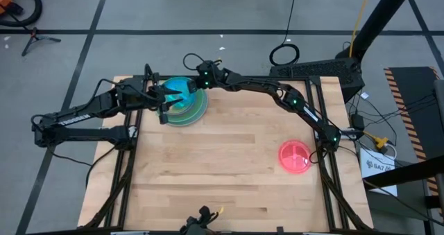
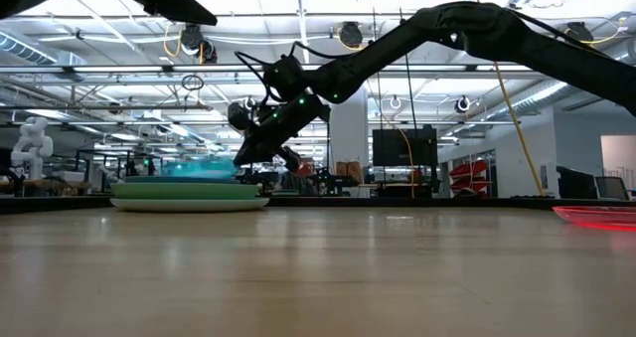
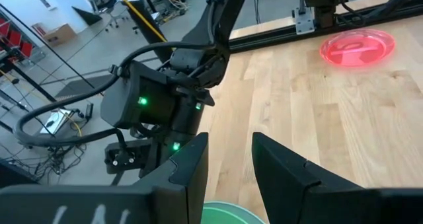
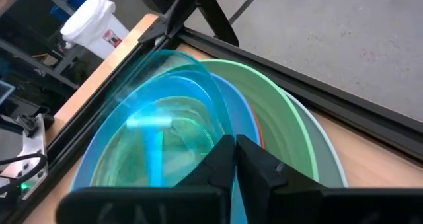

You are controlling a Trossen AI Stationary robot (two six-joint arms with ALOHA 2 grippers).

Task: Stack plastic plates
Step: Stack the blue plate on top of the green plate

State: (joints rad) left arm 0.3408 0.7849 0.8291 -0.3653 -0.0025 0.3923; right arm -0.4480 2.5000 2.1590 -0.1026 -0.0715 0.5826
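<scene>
you get bright, even ceiling light with only soft shadows on the table (image 1: 229, 159). in the low view the ceiling lamps (image 2: 199, 44) glare and the near wood blurs. the cyan plate (image 4: 155, 128) shines with glare in the right wrist view.

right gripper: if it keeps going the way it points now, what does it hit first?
Likely the cyan plate topping the stack: the right gripper is shut at that plate's rim, aimed down into its bowl. Whether it already touches is unclear.

1. A light wooden bench (image 1: 229, 166) fills the frame's middle.
2. A stack of plates (image 1: 186, 105) sits at its upper left.
3. A pink plate (image 1: 295, 156) lies at right.
</scene>
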